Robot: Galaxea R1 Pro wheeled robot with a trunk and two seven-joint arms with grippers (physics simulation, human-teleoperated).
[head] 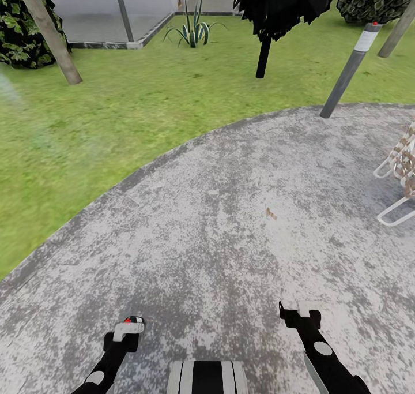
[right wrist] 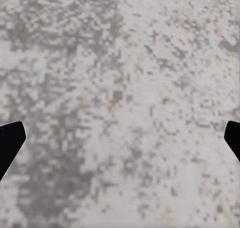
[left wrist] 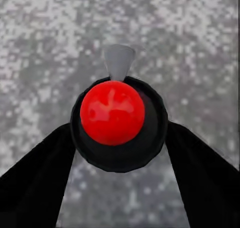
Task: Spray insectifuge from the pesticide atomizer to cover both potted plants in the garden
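Mottled grey paving (head: 230, 221) sweeps in a curve against green lawn (head: 115, 105). Two grey bollards (head: 350, 70) lean at the edge, a folded dark parasol (head: 276, 7) beyond, a webbed white-framed chair (head: 400, 169) at the right, dark bushes (head: 20, 30) behind.

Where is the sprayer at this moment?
The sprayer sits between the left end effector's fingers, seen red-topped in the left wrist view, above the grey paved patio at the head view's lower left.

A home garden: a mottled grey concrete patio (head: 230, 221) curves against a green lawn (head: 115, 105), with a spiky thin-leaved plant (head: 193, 32), dark-leaved bushes (head: 23, 30), grey bollard posts (head: 350, 71) and a webbed white-framed lawn chair (head: 400, 169).
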